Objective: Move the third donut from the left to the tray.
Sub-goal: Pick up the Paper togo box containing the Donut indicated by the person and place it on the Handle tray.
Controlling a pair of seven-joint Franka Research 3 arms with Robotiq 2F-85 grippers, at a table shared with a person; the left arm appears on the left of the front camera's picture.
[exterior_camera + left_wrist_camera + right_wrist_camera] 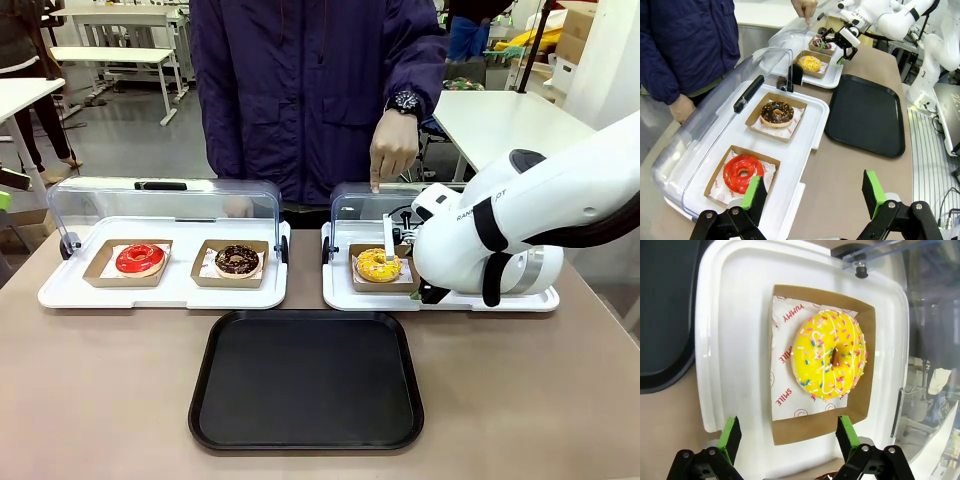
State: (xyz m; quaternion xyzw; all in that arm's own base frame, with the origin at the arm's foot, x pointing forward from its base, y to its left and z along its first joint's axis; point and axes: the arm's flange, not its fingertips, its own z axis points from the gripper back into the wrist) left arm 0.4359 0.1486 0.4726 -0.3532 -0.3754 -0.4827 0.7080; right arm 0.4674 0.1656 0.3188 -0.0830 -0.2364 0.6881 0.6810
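Observation:
The third donut from the left (378,265) has bright yellow icing with sprinkles and lies in a square brown cardboard holder (860,365) on the right white display tray. In the right wrist view the yellow donut (830,355) sits just ahead of my right gripper (789,437). That gripper is open, with its green pads (731,435) on either side of the holder's near edge and nothing held. The black tray (305,380) lies empty at the table's front middle. My left gripper (814,197) hangs open beside the left display tray's left end.
A person's hand (392,150) holds up the clear lid of the right display tray (340,290). The left display tray (60,290), its lid also raised, carries a red donut (140,259) and a chocolate donut (237,260). My right arm (500,235) covers the right tray's right half.

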